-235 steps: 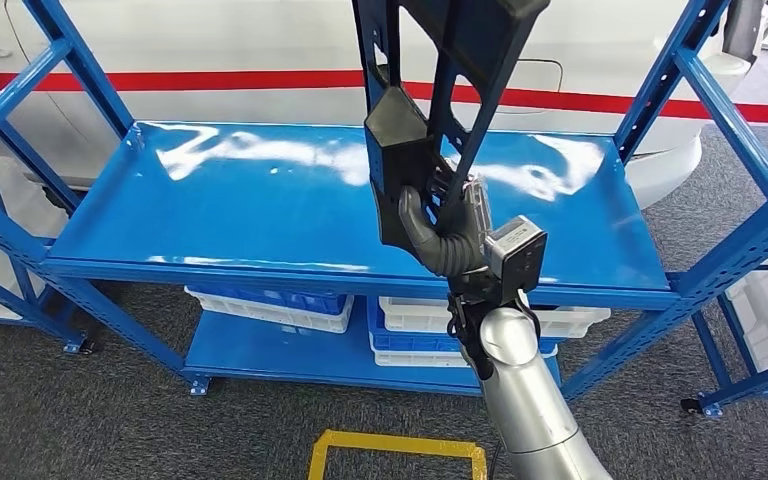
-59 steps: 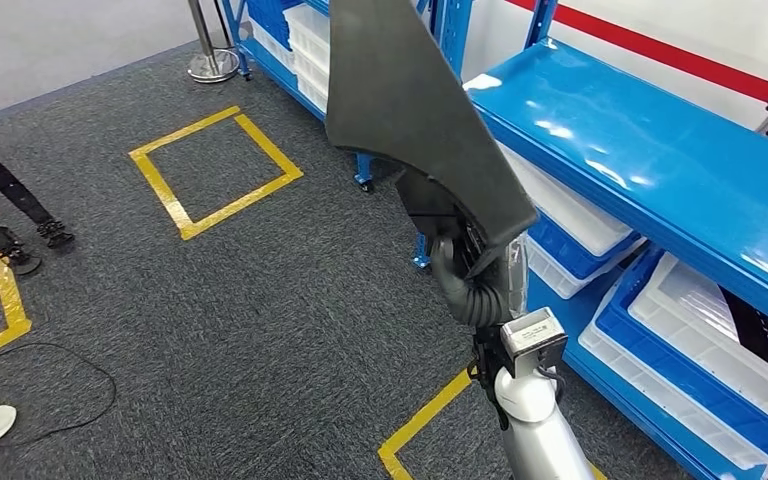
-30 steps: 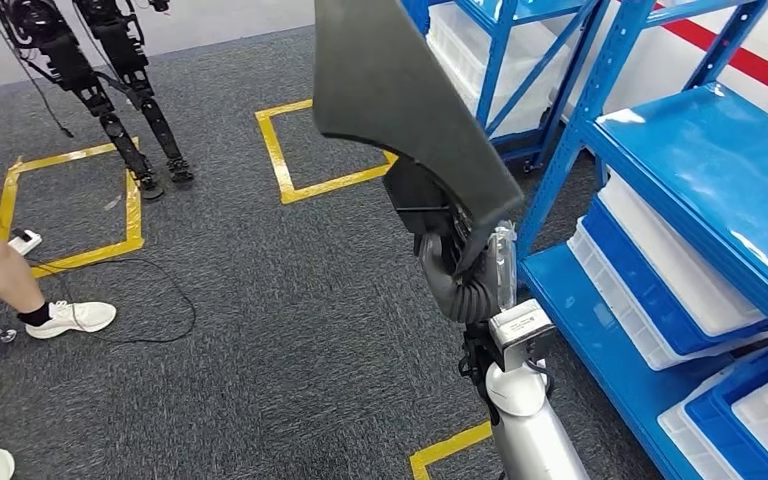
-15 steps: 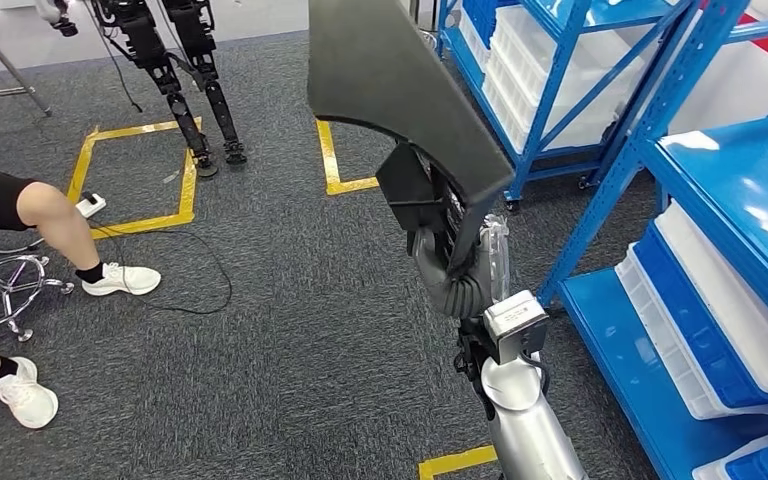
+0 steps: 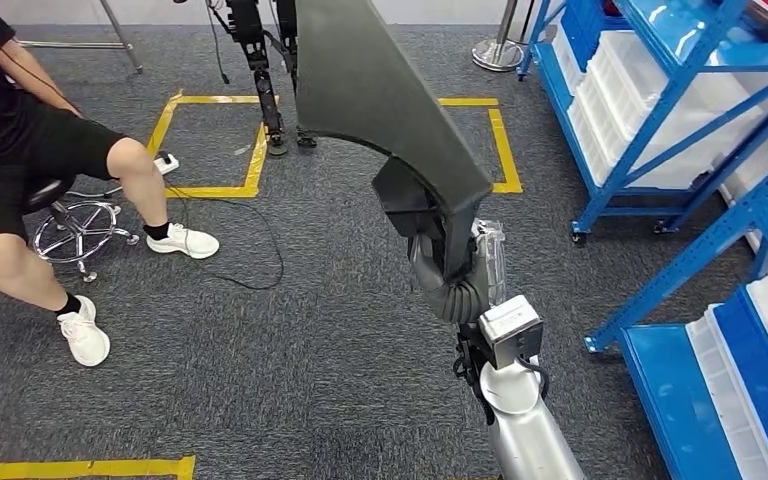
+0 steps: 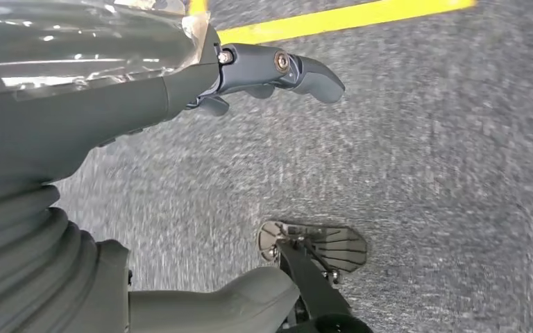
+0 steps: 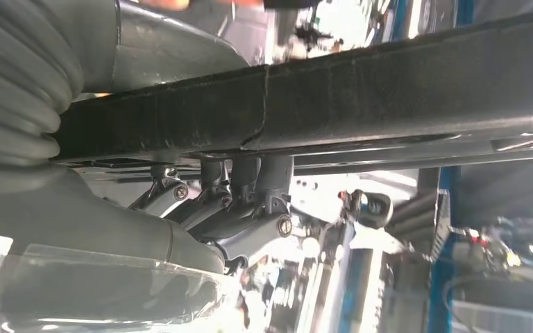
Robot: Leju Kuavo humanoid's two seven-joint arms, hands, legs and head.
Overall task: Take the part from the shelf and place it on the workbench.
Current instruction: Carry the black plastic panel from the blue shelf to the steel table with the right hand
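Black matte part (image 5: 380, 90) — broad curved panel; gripped by right hand (image 5: 450, 275).

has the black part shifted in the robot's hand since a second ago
No. The black part sits the same way above the right hand and its wrist camera; the floor and blue shelves shifted because the robot turned.
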